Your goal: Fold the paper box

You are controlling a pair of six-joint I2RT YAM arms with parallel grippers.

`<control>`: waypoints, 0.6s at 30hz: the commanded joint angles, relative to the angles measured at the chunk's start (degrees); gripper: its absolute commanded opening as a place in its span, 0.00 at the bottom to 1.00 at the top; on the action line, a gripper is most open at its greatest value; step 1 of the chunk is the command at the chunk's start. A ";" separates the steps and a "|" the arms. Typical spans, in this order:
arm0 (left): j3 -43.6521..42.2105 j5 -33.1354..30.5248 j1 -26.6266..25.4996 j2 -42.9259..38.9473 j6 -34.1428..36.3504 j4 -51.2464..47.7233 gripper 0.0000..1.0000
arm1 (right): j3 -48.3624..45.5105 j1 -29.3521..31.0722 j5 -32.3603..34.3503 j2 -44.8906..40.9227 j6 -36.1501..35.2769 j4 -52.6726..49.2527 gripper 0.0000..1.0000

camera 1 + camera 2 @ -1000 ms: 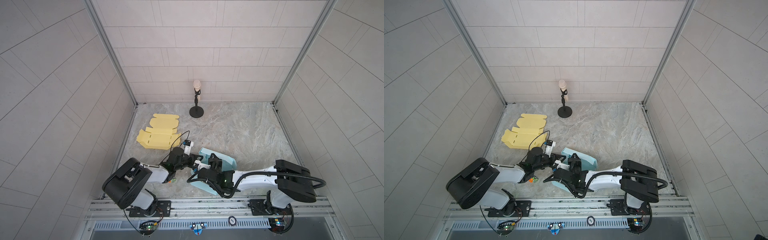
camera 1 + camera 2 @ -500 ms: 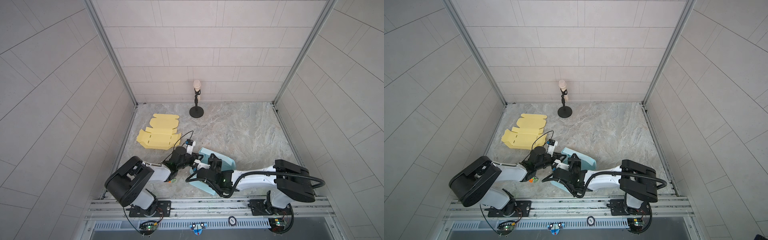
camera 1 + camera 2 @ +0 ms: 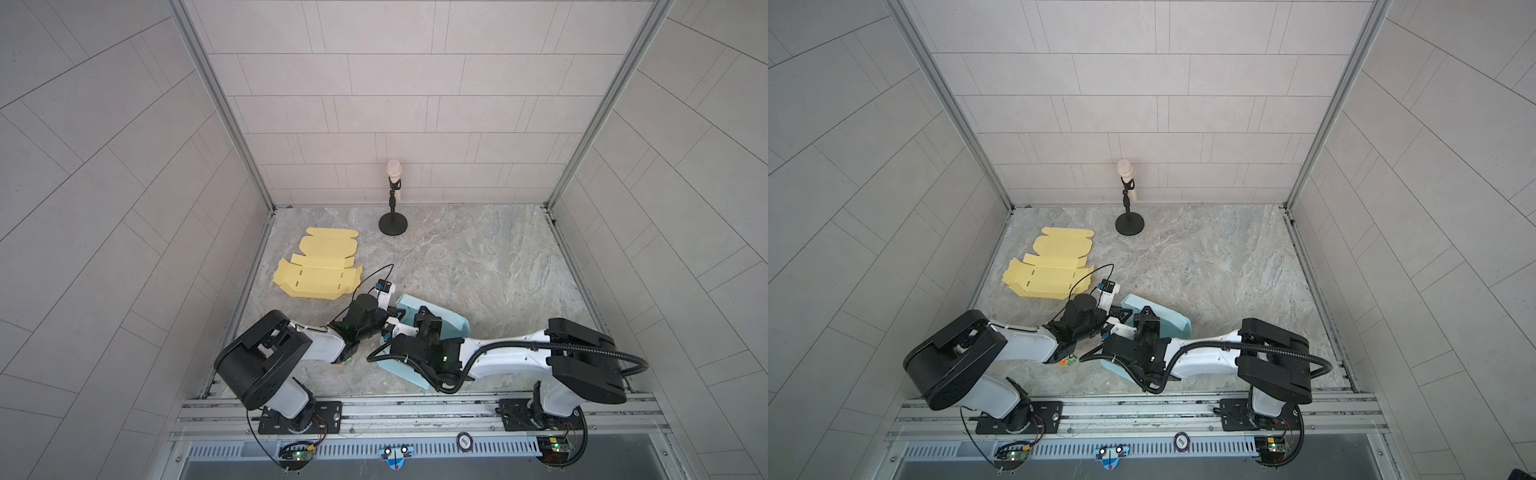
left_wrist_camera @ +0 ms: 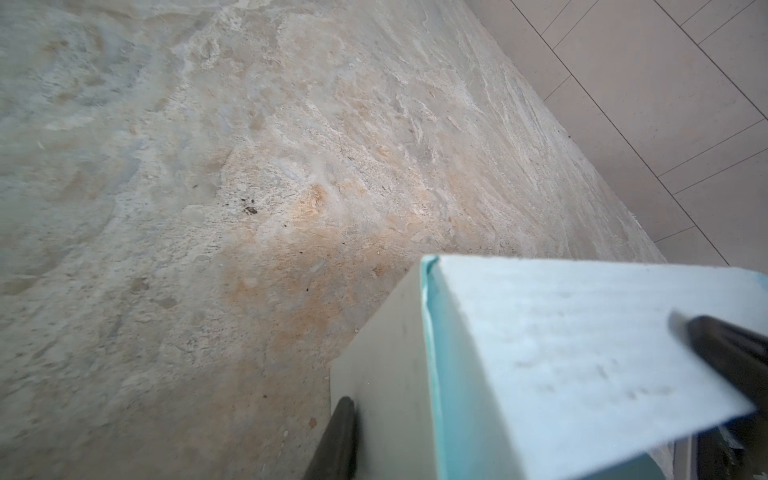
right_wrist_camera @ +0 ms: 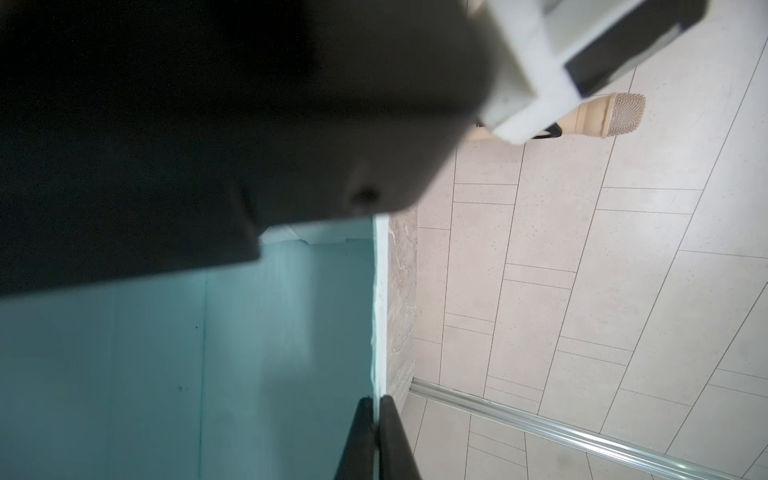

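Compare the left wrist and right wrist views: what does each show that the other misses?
Left wrist only: a wide stretch of marble table, and the left fingers straddling a folded wall of the paper box. Right wrist only: the microphone, and the right fingers pinched on a thin wall edge. Both: the box and the tiled wall.

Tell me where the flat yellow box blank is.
In a top view the yellow box blank lies flat near the table's left edge, left of the microphone stand and the teal box.
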 commanded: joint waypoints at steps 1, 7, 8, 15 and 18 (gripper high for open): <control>0.62 -0.31 -0.75 -0.78 0.54 2.18 0.14 | 0.44 0.56 -5.73 0.07 3.44 -3.07 0.02; 0.22 -0.58 -0.79 -1.67 1.29 1.86 0.11 | 0.94 0.57 -10.49 -2.21 9.90 -6.84 0.17; 0.35 -0.69 -0.79 -1.89 1.53 1.23 0.10 | 0.95 0.57 -11.16 -2.90 11.21 -7.06 0.19; 0.34 -2.53 -2.00 -3.59 2.46 -0.88 0.09 | -1.56 0.58 -21.60 -13.19 20.53 -6.41 0.56; 0.47 -3.32 -2.37 -3.94 2.90 -1.72 0.09 | -4.20 0.57 -25.62 -19.11 24.91 -5.35 0.61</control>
